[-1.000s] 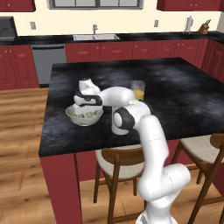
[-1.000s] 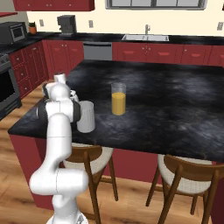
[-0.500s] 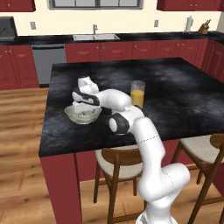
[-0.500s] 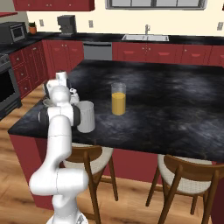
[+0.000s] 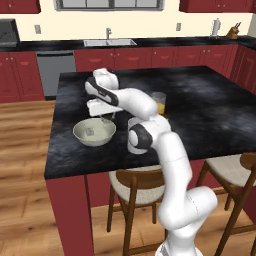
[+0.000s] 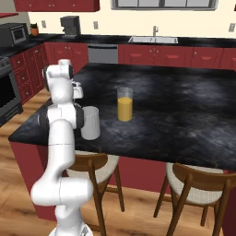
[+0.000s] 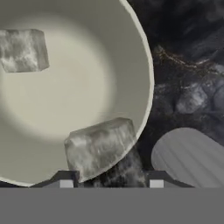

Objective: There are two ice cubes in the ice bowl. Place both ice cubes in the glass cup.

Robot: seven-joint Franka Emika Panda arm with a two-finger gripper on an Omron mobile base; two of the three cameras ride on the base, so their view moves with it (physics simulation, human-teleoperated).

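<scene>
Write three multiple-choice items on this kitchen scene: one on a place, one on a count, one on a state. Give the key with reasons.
1. Where does the glass cup stand?
A. in the sink
B. on the island counter
C. on a stool

2. How many ice cubes does the hand view show?
A. two
B. four
C. none

3. In what state is the clear glass?
A. lying on its side
B. upright and empty
C. upright with orange liquid in it

Key:
1 B: the cup stands on the dark counter, near its front edge beside the arm.
2 A: one cube lies in the ice bowl, and a second overlaps the bowl's rim.
3 C: the glass stands straight, orange up to most of its height.
</scene>
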